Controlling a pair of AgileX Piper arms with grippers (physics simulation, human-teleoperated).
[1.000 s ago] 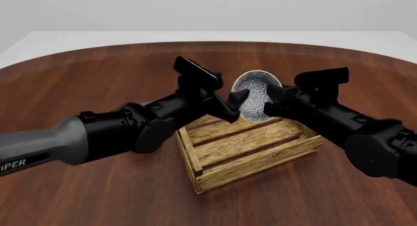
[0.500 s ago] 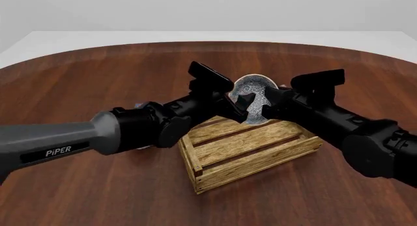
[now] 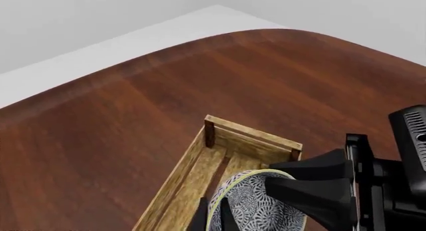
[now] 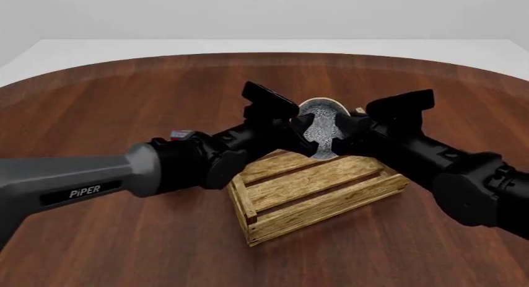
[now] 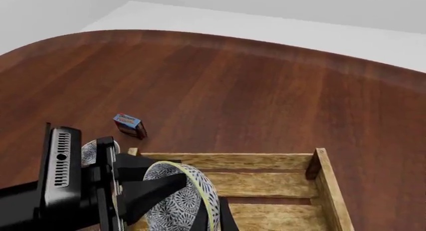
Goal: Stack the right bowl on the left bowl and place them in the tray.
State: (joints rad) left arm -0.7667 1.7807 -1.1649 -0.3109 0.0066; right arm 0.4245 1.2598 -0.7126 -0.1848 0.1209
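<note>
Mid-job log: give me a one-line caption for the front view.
Both grippers, left and right, pinch the patterned bowl above the far side of the wooden tray.

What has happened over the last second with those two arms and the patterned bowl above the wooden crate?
The left arm has reached further forward and to the right, bringing its hand in beside the bowl. The bowl, pinched between both hands, has tipped from nearly face-on to more edge-on and sunk slightly toward the tray. The right hand barely shifted. The tray stayed put, and neither hand has let go.
</note>
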